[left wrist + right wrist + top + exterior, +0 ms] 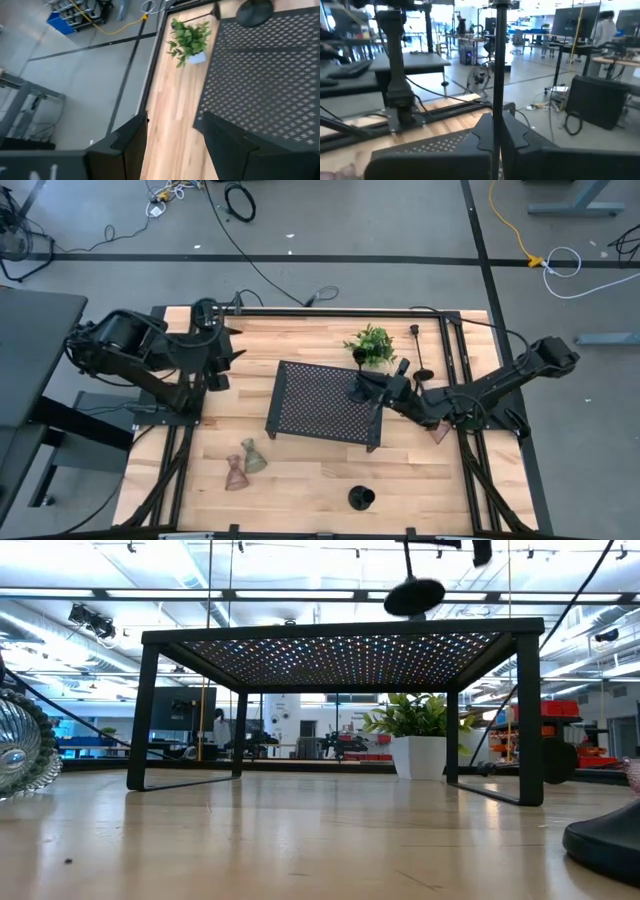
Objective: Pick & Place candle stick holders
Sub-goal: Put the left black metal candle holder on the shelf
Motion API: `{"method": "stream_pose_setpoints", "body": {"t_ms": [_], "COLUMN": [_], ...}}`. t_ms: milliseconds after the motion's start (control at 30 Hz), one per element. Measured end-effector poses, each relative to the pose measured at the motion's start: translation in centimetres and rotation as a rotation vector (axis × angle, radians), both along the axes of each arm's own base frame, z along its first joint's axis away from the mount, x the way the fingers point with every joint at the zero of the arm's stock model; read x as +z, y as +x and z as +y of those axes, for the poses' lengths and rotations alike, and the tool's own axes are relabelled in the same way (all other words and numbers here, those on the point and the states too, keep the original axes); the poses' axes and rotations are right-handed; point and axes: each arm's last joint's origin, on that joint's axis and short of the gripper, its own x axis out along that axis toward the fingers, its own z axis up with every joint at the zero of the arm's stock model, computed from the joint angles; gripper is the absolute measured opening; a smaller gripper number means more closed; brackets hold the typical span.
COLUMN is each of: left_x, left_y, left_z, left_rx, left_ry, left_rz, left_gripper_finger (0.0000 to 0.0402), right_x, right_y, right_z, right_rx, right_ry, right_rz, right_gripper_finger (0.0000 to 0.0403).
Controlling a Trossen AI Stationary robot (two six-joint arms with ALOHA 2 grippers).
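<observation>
We logged the right gripper (383,387) clenched on the thin stem of a black candle holder (360,388) — its round base hung just above the tray's right edge, not touching it in the low view. The tray (310,395) was black sheet, perforated all over, standing on slim legs upon the pale wood-plank table (300,470).

Further items: a second black stem holder (419,352) on its side near the leafy plant (372,345) in its white pot; a short black cup (361,499) at the front edge; two flared glass holders, pinkish (235,473) and greenish (253,456), lying side by side and touching. The left gripper (170,135) waited at the table's left rear — fingers spread apart, grasping nothing. We could read no writing.
</observation>
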Motion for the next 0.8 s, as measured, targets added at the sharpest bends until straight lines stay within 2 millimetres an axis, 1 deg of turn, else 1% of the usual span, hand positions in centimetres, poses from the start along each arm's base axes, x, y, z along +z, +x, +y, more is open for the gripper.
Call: {"method": "stream_pose_setpoints", "body": {"t_ms": [100,167,300,367,533,667,800], "left_x": [-0.5,-1.2,-2.8,-3.4,-4.4,-4.5,-4.3], "left_y": [0.7,1.2,2.0,2.3,2.8,3.4,3.6], "left_z": [-0.2,-0.4,-0.5,-0.6,-0.7,-0.8,-0.9], "left_rx": [-0.017,-0.031,-0.011,0.003,0.01,0.002,-0.002], "left_ry": [-0.016,-0.001,0.044,0.059,0.066,0.066,0.063], "left_rz": [-0.015,0.011,0.053,0.071,0.081,0.05,0.022], "left_gripper_finger": [0.0193,0.0193,0.0193,0.0193,0.0193,0.0193,0.0192], "right_x": [-1.8,-2.7,-3.6,-4.3,-6.0,-5.9,-5.8], "right_y": [-0.6,-1.1,-2.2,-2.6,-3.5,-3.5,-3.3], "right_z": [-0.1,-0.1,-0.1,-0.1,-0.5,-0.7,-1.0], "right_rx": [-0.026,-0.039,-0.046,-0.064,-0.092,-0.13,-0.091], "right_ry": [0.003,0.016,0.022,0.01,0.034,0.02,0.02], "right_rz": [0.006,-0.013,-0.074,-0.074,-0.077,-0.074,-0.088], "right_gripper_finger": [0.0,0.0,0.0,0.0,0.0,0.0,0.0]}}
